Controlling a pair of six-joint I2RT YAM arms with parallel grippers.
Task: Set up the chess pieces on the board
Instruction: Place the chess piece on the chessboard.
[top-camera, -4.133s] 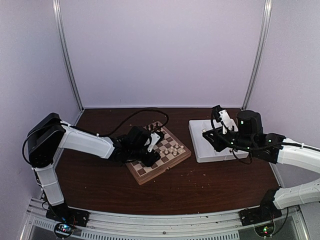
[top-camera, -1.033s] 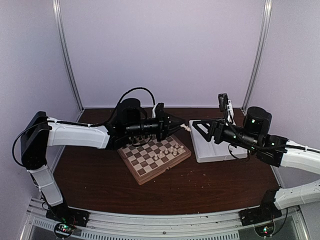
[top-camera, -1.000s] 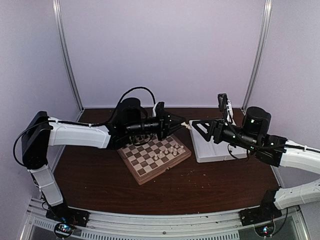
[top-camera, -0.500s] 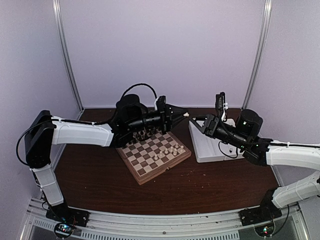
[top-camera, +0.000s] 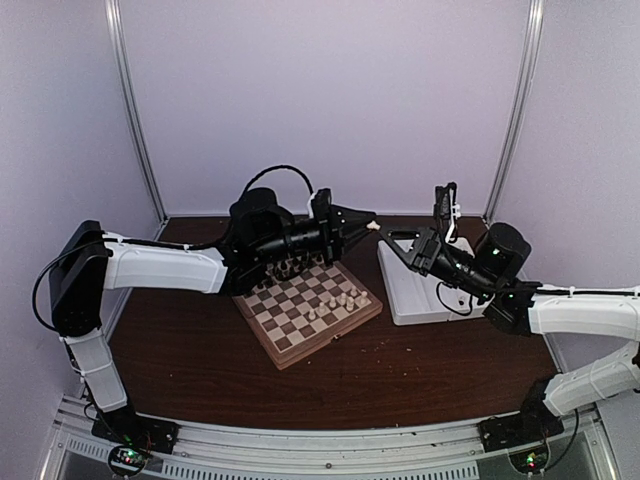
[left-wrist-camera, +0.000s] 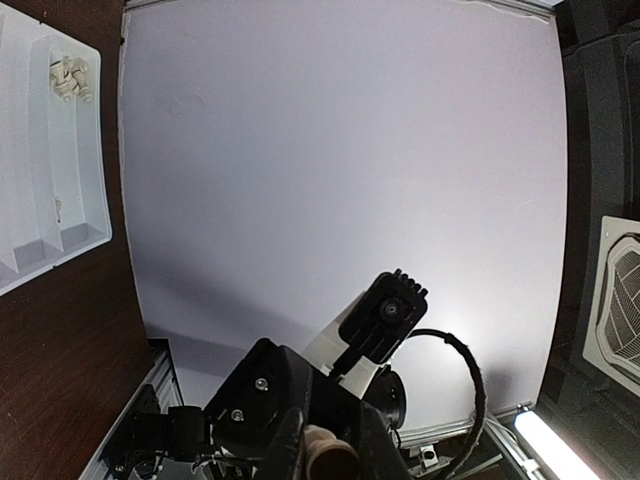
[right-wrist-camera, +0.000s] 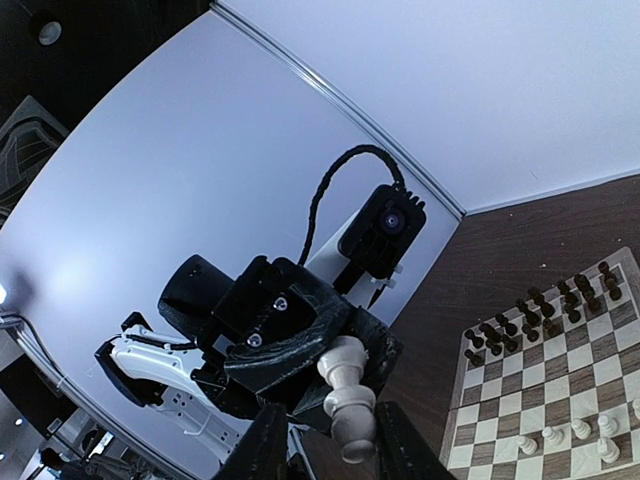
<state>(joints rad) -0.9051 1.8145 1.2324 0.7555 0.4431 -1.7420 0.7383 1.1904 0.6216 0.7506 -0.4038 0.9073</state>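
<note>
As your right gripper (top-camera: 385, 236) is holding its fingers part open around it, the small cream-white carved chess piece (right-wrist-camera: 347, 400) is hanging in mid-air. It is sitting above the gap between the square wooden chessboard of light and dark brown squares (top-camera: 290, 318) and the white rectangular tray (top-camera: 415, 298). Your left gripper (top-camera: 365, 223) is pinching one end tight. The right one, only part open, is flanking the other end, though you cannot tell whether its pads are pressing yet. Both arms are meeting higher than before, so a hand-over is likely under way. The piece is showing pale and slim, with a rounded head and a narrow neck.
</note>
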